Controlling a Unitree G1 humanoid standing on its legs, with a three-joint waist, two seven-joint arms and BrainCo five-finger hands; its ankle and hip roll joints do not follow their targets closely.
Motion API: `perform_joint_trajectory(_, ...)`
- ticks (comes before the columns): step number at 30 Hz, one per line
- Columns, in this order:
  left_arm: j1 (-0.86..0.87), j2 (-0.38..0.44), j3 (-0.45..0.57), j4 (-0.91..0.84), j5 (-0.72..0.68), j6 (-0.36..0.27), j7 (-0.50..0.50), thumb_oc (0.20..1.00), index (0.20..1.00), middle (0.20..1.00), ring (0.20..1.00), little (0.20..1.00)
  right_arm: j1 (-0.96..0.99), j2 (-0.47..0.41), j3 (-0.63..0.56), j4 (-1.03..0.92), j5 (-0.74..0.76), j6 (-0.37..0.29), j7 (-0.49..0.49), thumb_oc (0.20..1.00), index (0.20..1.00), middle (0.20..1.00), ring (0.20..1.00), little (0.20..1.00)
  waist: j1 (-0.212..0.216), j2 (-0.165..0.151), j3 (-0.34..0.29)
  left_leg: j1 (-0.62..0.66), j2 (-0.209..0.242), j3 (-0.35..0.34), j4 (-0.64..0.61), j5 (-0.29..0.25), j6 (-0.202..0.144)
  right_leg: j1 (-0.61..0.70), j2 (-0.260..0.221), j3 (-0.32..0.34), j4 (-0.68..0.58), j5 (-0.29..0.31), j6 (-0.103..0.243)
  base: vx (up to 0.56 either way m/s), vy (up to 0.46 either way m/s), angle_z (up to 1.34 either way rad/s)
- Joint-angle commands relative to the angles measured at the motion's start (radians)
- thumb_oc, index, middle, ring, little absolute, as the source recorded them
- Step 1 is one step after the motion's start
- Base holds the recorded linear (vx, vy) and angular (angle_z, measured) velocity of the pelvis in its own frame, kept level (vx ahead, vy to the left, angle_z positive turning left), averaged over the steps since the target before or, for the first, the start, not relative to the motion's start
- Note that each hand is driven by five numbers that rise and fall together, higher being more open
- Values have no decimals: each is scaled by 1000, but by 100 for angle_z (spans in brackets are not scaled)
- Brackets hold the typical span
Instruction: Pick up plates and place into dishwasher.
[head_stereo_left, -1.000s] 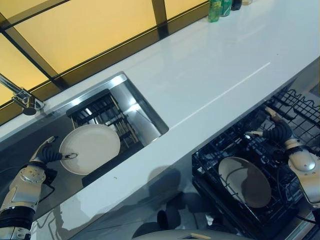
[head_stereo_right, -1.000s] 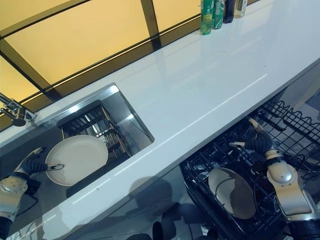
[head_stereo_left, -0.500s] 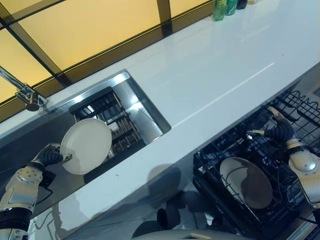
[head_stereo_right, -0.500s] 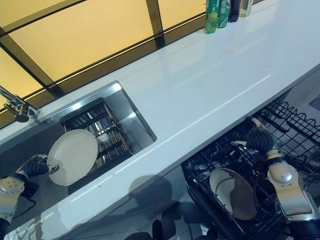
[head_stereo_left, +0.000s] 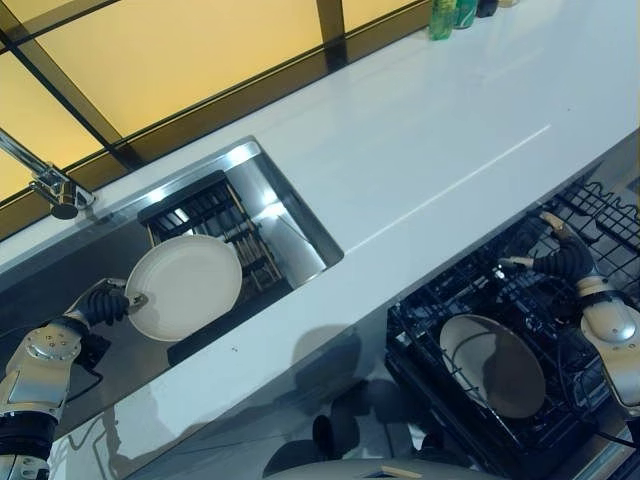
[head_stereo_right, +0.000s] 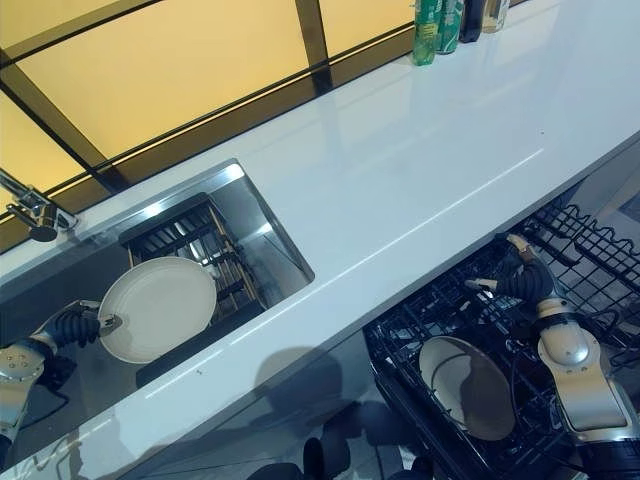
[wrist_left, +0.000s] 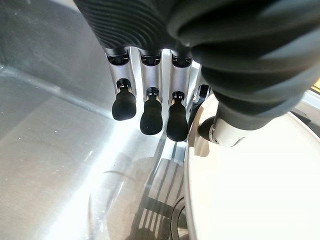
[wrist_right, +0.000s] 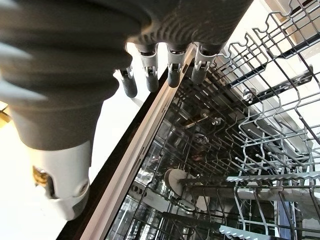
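The left hand (head_stereo_left: 105, 305) pinches the rim of a white plate (head_stereo_left: 185, 287) over the sink (head_stereo_left: 290, 235); the plate now faces up more flatly than half a second ago. The right hand (head_stereo_left: 562, 262), fingers relaxed and empty, hovers over the dishwasher rack (head_stereo_left: 450, 290), where the eye views show another plate (head_stereo_left: 492, 364). The left wrist view shows the thumb clamping the rim.

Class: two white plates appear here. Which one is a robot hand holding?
The plate over the sink, pinched at its rim by the left hand. The other plate stands in the dishwasher rack, untouched by the open right hand.
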Motion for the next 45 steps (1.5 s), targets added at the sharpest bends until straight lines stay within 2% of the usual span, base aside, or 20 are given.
perform_joint_trajectory(1, 15, 92, 42, -21, -22, -43, 44, 200, 200, 200, 200, 200, 3, -35, -20, -95, 16, -61, -28, 1000, 1000, 1000, 1000, 1000, 12, -30, -64, -113, 24, 19, 24, 63, -35, -99, -26, 51, 243, -133, -20, 0, 0, 0)
perform_joint_trajectory(3, 11, 90, 45, -20, -27, -52, 66, 200, 200, 200, 200, 200, 3, -31, -18, -92, 15, -67, -31, 1000, 1000, 1000, 1000, 1000, 12, -32, -65, -113, 24, 19, 23, 62, -34, -99, -25, 50, 242, -133, -21, 0, 0, 0)
perform_joint_trajectory(6, 5, 82, 70, -23, -54, -66, 162, 200, 200, 200, 200, 200, 3, -24, -16, -92, 13, -69, -39, 1000, 1000, 1000, 1000, 1000, 15, -38, -65, -113, 23, 18, 22, 62, -34, -98, -24, 48, 241, -133, -21, 1, -11, 0)
perform_joint_trajectory(10, -2, 58, 117, -21, -68, -134, 311, 200, 200, 200, 200, 200, 3, -3, -14, -89, 9, -79, -74, 1000, 1000, 1000, 1000, 1000, 22, -50, -67, -115, 26, 16, 23, 61, -35, -93, -21, 43, 241, -136, -25, 5, -39, 1)
perform_joint_trajectory(13, -4, 22, 166, -70, -49, -168, 411, 200, 200, 200, 200, 200, -3, 27, -20, -76, -9, -93, -129, 1000, 1000, 1000, 1000, 1000, 34, -62, -71, -120, 28, 11, 24, 60, -37, -90, -17, 37, 241, -139, -29, 4, -57, 3)
perform_joint_trajectory(17, 1, 0, 207, -102, -32, -215, 519, 200, 200, 200, 200, 200, -8, 45, -38, -65, -28, -74, -216, 1000, 1000, 1000, 1000, 1000, 41, -72, -75, -122, 32, 9, 23, 60, -39, -86, -13, 33, 242, -143, -33, 1, -48, 7)
perform_joint_trajectory(18, 3, -4, 220, -119, -29, -226, 559, 200, 200, 200, 200, 200, -10, 52, -54, -56, -20, -60, -274, 1000, 1000, 1000, 1000, 1000, 42, -75, -76, -121, 35, 9, 23, 59, -40, -85, -10, 33, 243, -145, -34, -4, -39, 5)
perform_joint_trajectory(24, 45, -15, 266, -148, -33, -257, 598, 200, 200, 200, 200, 200, -8, 90, -155, -42, 22, -54, -514, 1000, 1000, 1000, 1000, 1000, 42, -78, -81, -113, 40, 12, 22, 54, -37, -77, -3, 39, 244, -149, -35, -1, -7, 0)
perform_joint_trajectory(27, 55, -13, 275, -165, -36, -250, 602, 200, 200, 200, 200, 200, -7, 98, -197, -75, 13, -59, -602, 1000, 1000, 1000, 1000, 1000, 42, -77, -87, -106, 39, 12, 17, 52, -35, -71, 1, 42, 239, -149, -34, 0, 0, 0)
perform_joint_trajectory(36, 37, -14, 251, -205, -33, -258, 611, 200, 200, 200, 200, 200, -60, 58, -239, -162, -70, -135, -768, 1000, 1000, 1000, 1000, 1000, 53, -79, -109, -92, 36, 5, 9, 48, -32, -52, 8, 44, 224, -149, -35, 0, 0, 0)
perform_joint_trajectory(38, 26, -12, 237, -216, -35, -261, 621, 200, 200, 200, 200, 200, -77, 40, -241, -184, -85, -169, -783, 1000, 1000, 1000, 1000, 1000, 57, -80, -114, -89, 35, 2, 5, 47, -32, -49, 9, 42, 221, -149, -35, 0, 0, 0)
perform_joint_trajectory(40, 10, -10, 227, -229, -44, -274, 625, 200, 200, 200, 200, 200, -100, 26, -232, -205, -83, -200, -752, 1000, 1000, 1000, 1000, 1000, 64, -82, -120, -88, 33, -4, 3, 46, -32, -47, 11, 40, 218, -150, -36, 0, 0, 0)
perform_joint_trajectory(45, -53, -6, 179, -279, -31, -311, 623, 200, 200, 200, 200, 200, -204, -1, -124, -251, 39, -290, -544, 1000, 1000, 1000, 1000, 1000, 83, -92, -132, -89, 31, -15, 2, 45, -35, -42, 11, 29, 216, -151, -37, 0, 0, 0)
